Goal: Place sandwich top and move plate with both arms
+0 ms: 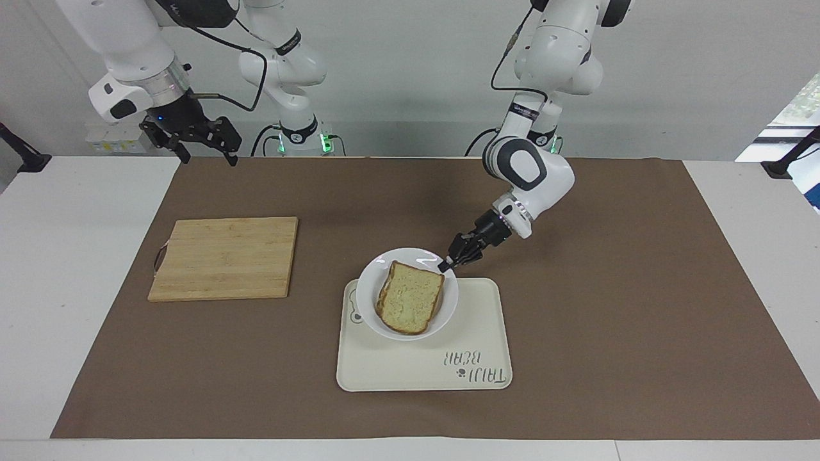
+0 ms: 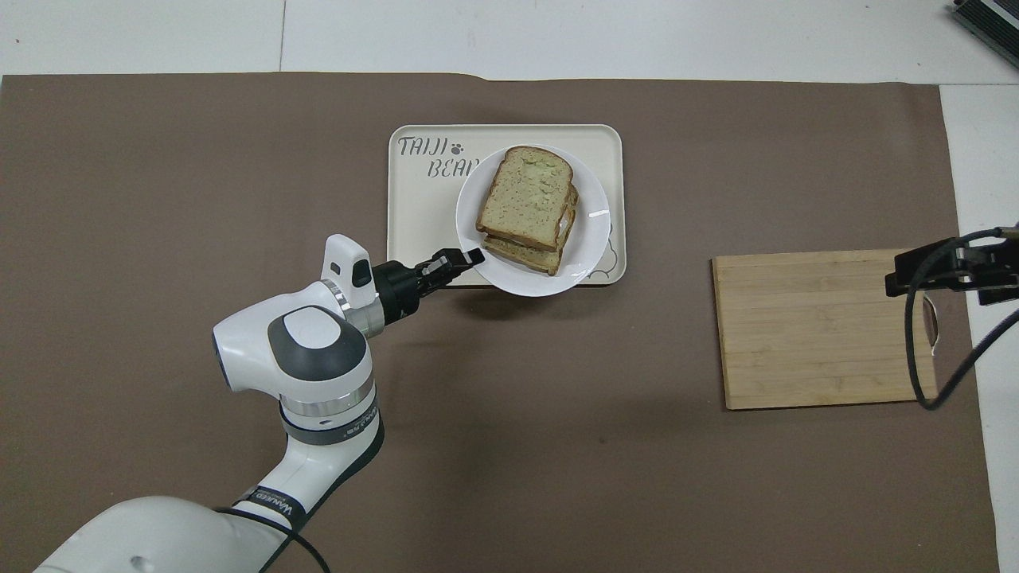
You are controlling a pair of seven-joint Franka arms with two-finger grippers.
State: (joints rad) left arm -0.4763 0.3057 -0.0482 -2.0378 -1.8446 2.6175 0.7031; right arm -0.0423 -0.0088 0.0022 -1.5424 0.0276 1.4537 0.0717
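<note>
A glossy white plate [image 1: 371, 320] carries a pale greenish, brown-crusted bread slice [image 1: 410, 297] over a cream tray [image 1: 474, 333] with grey lettering.

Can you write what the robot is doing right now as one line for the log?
left gripper: shut on plate rim, over tray | sandwich top: on sandwich in plate | right gripper: open, waiting above table edge
</note>
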